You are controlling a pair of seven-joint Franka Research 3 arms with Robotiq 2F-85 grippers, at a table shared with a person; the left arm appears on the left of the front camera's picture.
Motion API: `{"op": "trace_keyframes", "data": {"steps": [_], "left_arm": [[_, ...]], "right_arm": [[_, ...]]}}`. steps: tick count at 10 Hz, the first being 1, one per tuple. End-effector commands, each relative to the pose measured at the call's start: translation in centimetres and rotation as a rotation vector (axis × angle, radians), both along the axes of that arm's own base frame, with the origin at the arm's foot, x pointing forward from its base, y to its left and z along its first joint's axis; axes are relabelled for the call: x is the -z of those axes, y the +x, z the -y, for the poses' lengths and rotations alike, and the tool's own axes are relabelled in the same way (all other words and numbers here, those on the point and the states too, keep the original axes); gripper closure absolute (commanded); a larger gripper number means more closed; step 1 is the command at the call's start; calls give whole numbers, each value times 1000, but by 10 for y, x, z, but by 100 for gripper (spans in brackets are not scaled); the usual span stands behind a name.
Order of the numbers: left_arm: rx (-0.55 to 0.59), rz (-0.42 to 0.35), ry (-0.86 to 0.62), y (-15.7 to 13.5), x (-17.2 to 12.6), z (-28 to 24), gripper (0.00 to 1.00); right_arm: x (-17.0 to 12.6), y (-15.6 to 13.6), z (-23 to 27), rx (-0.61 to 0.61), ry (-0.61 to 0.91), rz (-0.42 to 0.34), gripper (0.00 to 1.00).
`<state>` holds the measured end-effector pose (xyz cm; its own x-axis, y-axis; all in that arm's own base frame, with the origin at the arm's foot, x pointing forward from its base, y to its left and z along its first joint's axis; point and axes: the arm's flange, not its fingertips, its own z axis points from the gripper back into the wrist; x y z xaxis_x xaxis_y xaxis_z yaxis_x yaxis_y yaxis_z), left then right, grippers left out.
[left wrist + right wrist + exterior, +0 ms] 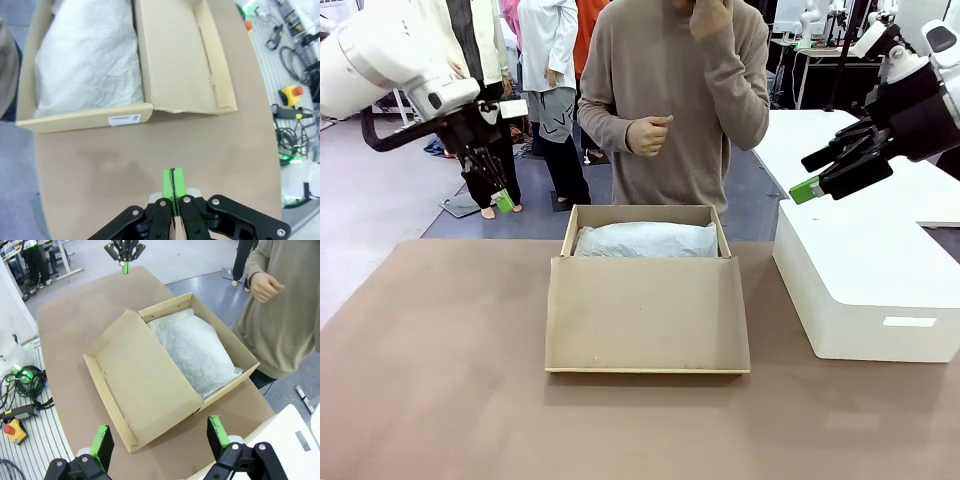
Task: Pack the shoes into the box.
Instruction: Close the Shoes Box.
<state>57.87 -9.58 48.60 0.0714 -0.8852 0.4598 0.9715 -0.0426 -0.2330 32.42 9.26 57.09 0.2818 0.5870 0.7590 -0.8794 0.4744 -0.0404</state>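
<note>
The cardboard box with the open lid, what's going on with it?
Nothing is touching the box right now. It sits open on the table, with white tissue paper bunched inside. The left gripper hangs shut off to one side; the right gripper is open, up near the white box. The person stands behind, one hand curled at chest height.

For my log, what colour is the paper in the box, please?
The paper is white; the left wrist view shows it best.
</note>
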Motion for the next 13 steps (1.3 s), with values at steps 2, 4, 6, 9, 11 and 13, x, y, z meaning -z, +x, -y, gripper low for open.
{"op": "trace_keyframes", "data": {"steps": [2,4,6,9,11,13], "left_arm": [[8,-39,-71,-10,29,-6,100],[8,-65,-83,-10,39,-6,100],[-1,-72,-41,-7,39,0,100],[-1,-72,-41,-7,39,0,100],[4,-73,-45,-6,40,1,100],[-13,-39,-37,-7,54,7,100]], "right_arm": [[0,2,0,-16,20,8,0],[0,2,0,-16,20,8,0],[0,2,0,-16,20,8,0],[0,2,0,-16,20,8,0],[0,2,0,-16,20,8,0],[0,2,0,-16,20,8,0]]}}
